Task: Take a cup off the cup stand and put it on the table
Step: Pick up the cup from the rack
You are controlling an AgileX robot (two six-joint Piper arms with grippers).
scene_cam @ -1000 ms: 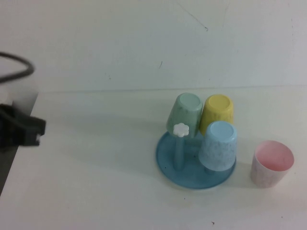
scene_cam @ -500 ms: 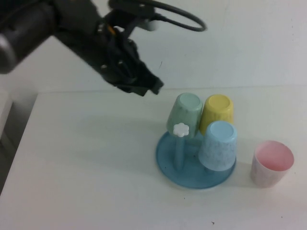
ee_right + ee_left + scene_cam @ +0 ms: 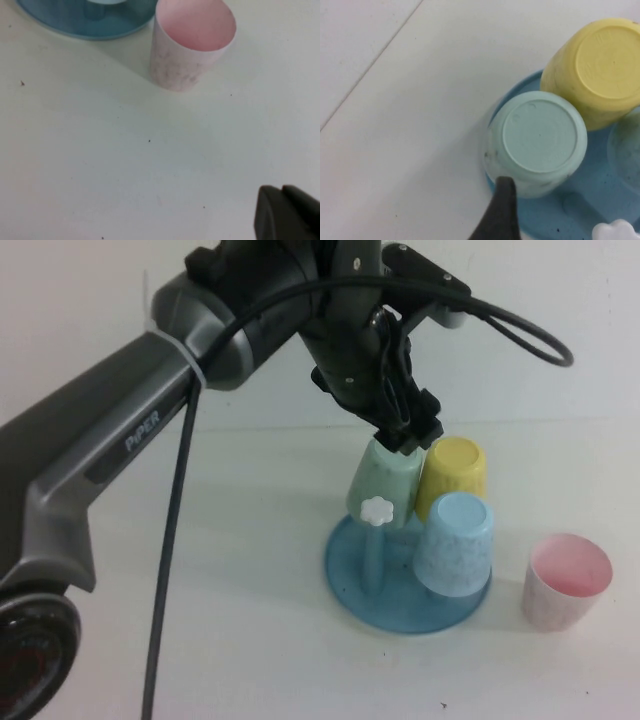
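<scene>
The mint-green cup (image 3: 385, 480) hangs upside down on a peg of the blue cup stand (image 3: 350, 575). In the left wrist view the cup's flat bottom (image 3: 540, 135) faces the camera. My left gripper (image 3: 412, 435) is right above the cup's top, open, with nothing in it. In the left wrist view (image 3: 572, 200) one dark finger (image 3: 499, 212) shows near the cup's side, not touching it, and the other is out of frame. My right gripper (image 3: 281, 192) is shut and empty, over the white table (image 3: 200, 580), near the pink cup (image 3: 192, 42); it does not show in the high view.
A yellow cup (image 3: 453, 472) and a light blue cup (image 3: 455, 542) also hang on the stand beside the mint one. A free peg with a white flower knob (image 3: 377, 511) stands at the front. The pink cup (image 3: 567, 580) stands upright on the table right of the stand.
My left arm has swung in from the left edge, across the table, to just above the mint-green cup. The cups and the stand have not moved.
</scene>
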